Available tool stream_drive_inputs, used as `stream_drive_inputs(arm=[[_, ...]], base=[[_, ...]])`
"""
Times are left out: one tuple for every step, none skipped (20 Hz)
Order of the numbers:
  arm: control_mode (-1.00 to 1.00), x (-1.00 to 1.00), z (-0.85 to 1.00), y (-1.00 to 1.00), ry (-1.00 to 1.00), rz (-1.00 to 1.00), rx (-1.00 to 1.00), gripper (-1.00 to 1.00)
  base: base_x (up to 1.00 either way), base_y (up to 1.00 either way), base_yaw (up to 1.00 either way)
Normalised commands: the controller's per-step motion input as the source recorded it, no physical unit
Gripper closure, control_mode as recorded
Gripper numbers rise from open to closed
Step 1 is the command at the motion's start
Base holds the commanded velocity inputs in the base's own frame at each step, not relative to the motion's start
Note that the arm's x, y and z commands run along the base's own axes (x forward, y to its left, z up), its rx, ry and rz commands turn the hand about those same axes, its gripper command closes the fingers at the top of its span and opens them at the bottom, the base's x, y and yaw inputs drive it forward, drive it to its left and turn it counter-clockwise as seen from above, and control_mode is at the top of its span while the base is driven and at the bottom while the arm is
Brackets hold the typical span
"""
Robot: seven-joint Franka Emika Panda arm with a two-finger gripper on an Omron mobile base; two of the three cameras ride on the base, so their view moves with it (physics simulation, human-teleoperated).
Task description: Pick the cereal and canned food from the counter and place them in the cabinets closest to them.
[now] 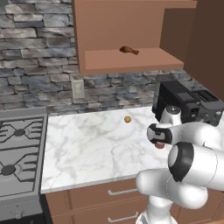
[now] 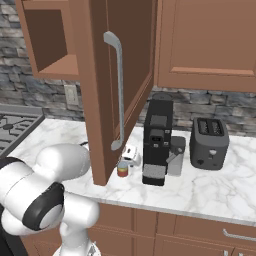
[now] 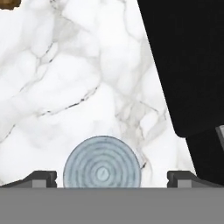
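The canned food (image 3: 102, 162) stands upright on the white marble counter (image 1: 87, 144), its ringed grey lid facing the hand camera. My gripper (image 3: 112, 178) hangs just above it, open, with one fingertip (image 3: 43, 178) on each side of the lid and a gap to both. From the right base the can (image 2: 122, 169) shows a red, yellow and blue label under the white hand (image 2: 130, 156). From the left base a red edge of the can (image 1: 160, 145) peeks below the gripper (image 1: 159, 141). The open cabinet (image 1: 131, 61) is above. The cereal is out of view.
A black coffee machine (image 2: 157, 142) stands just right of the can, a toaster (image 2: 209, 142) beyond it. The open cabinet door (image 2: 120, 85) with a grey bar handle hangs over the can. A brown item (image 1: 129, 50) lies on the cabinet shelf. A small orange object (image 1: 127, 119) and the stovetop (image 1: 19, 153) lie left.
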Motion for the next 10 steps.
stream_drive_inputs(arm=[[-1.00, 0.09, -0.19, -0.03, 0.00, 0.00, 0.00, -1.00], [-1.00, 0.09, -0.18, -0.02, 0.00, 0.00, 0.00, -1.00], [-1.00, 0.09, -0.19, -0.01, 0.00, 0.00, 0.00, -1.00], [-1.00, 0.09, -0.18, -0.01, 0.00, 0.00, 0.00, -1.00], [-1.00, 0.08, -0.19, -0.01, 0.00, 0.00, 0.00, -1.00], [-1.00, 0.08, -0.18, -0.01, 0.00, 0.00, 0.00, -1.00], [-1.00, 0.07, -0.18, 0.00, 0.00, 0.00, 0.00, -1.00], [-1.00, 0.07, -0.19, 0.00, 0.00, 0.00, 0.00, -1.00], [-1.00, 0.07, -0.18, 0.00, 0.00, 0.00, 0.00, -1.00], [-1.00, 0.07, -0.16, 0.00, 0.00, 0.00, 0.00, -1.00]], base=[[0.00, 0.00, 0.00], [0.00, 0.00, 0.00], [0.00, 0.00, 0.00], [0.00, 0.00, 0.00], [0.00, 0.00, 0.00], [0.00, 0.00, 0.00], [0.00, 0.00, 0.00], [0.00, 0.00, 0.00], [0.00, 0.00, 0.00], [0.00, 0.00, 0.00]])
